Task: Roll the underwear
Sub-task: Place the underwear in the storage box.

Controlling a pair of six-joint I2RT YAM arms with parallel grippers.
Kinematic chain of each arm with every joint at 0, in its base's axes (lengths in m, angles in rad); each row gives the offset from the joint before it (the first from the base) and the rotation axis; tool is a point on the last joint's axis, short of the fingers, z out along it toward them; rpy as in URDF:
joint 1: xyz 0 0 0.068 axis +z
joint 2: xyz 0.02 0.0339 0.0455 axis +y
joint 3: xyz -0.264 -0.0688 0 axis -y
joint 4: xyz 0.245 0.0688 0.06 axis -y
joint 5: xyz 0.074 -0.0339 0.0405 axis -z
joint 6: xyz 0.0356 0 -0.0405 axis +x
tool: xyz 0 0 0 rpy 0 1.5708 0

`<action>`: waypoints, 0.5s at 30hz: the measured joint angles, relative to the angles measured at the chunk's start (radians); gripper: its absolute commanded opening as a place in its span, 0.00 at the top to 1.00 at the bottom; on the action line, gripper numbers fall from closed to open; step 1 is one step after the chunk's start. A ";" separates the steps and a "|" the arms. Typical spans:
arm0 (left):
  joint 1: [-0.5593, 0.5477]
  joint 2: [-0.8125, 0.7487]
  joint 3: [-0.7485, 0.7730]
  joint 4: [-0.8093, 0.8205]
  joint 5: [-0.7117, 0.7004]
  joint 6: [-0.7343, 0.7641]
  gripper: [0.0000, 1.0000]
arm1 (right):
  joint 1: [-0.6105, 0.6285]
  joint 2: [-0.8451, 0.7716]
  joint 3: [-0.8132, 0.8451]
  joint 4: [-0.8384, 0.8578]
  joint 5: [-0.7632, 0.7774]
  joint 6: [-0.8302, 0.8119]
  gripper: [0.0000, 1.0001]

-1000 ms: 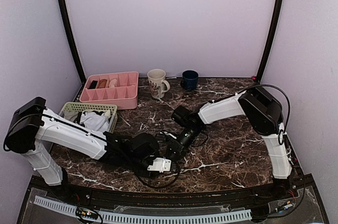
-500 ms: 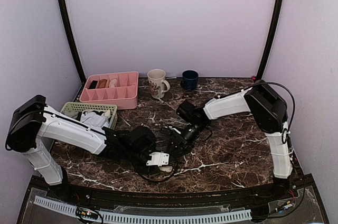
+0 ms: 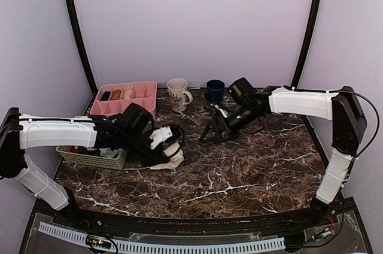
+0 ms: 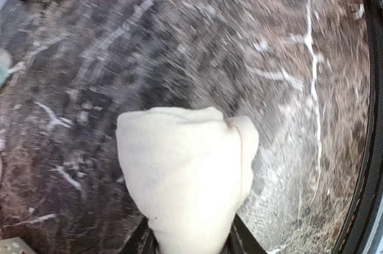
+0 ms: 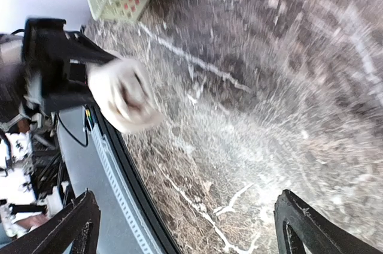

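The underwear (image 3: pixel 172 157) is a cream-beige bundle rolled into a thick wad. My left gripper (image 3: pixel 163 148) is shut on it, low over the marble table (image 3: pixel 251 170) left of centre. In the left wrist view the underwear (image 4: pixel 185 170) fills the space between the two dark fingers (image 4: pixel 139 243) and hides their tips. My right gripper (image 3: pixel 212 133) stands open and holds nothing, up near the mugs. In the right wrist view its jaws are spread wide (image 5: pixel 188 201), and the underwear (image 5: pixel 122 95) shows some way ahead in the left gripper.
A pink divided tray (image 3: pixel 145 112) sits at the back left, with a cream patterned mug (image 3: pixel 178 94) and a blue mug (image 3: pixel 215 90) to its right. A pale green basket (image 3: pixel 90 158) of cloths lies under the left arm. The table's near edge has a black rail (image 3: pixel 179 221).
The right gripper opened, let go and drew back toward the mugs. The left gripper closed tighter on the rolled underwear and carried it away from the near edge, back and slightly left.
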 measured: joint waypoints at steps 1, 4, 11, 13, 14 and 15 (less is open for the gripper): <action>0.025 -0.016 0.025 -0.006 0.004 -0.026 1.00 | -0.006 -0.025 0.000 0.000 0.012 0.000 0.01; 0.126 -0.070 0.123 -0.021 0.004 -0.119 1.00 | -0.032 -0.109 0.000 -0.005 0.074 -0.002 0.00; 0.325 -0.066 0.394 -0.115 -0.168 -0.250 1.00 | -0.078 -0.387 -0.066 0.039 0.232 0.039 0.01; 0.378 -0.014 0.502 -0.152 -0.245 -0.276 1.00 | -0.087 -0.490 -0.126 0.091 0.268 0.079 0.00; 0.397 0.009 0.540 -0.165 -0.274 -0.285 1.00 | -0.093 -0.553 -0.164 0.113 0.291 0.105 0.00; 0.425 0.039 0.587 -0.189 -0.312 -0.295 1.00 | -0.097 -0.600 -0.197 0.143 0.312 0.129 0.01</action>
